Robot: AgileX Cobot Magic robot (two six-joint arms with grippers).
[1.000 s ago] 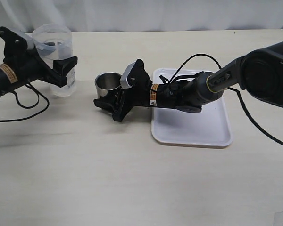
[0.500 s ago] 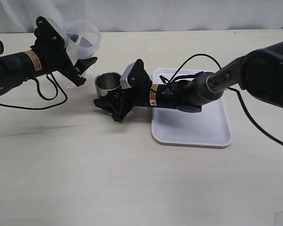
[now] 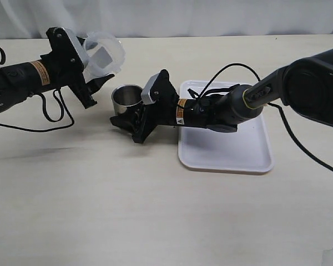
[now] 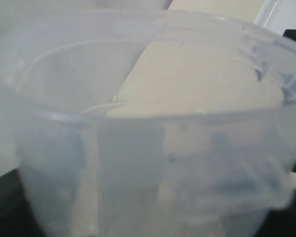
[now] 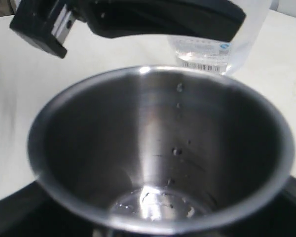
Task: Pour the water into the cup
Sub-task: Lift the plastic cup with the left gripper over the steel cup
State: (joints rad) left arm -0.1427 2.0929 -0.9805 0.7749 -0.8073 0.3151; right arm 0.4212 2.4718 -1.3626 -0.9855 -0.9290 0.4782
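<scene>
The left arm [image 3: 22, 77] reaches in from the left and is raised. Its wrist is rolled, so the left gripper [image 3: 97, 69] tilts toward the middle, clamped on a beaker [image 3: 102, 55]. The right arm [image 3: 233, 108] lies low, stretched leftward, and the right gripper [image 3: 126, 113] is closed around the cup [image 3: 125, 95].
</scene>
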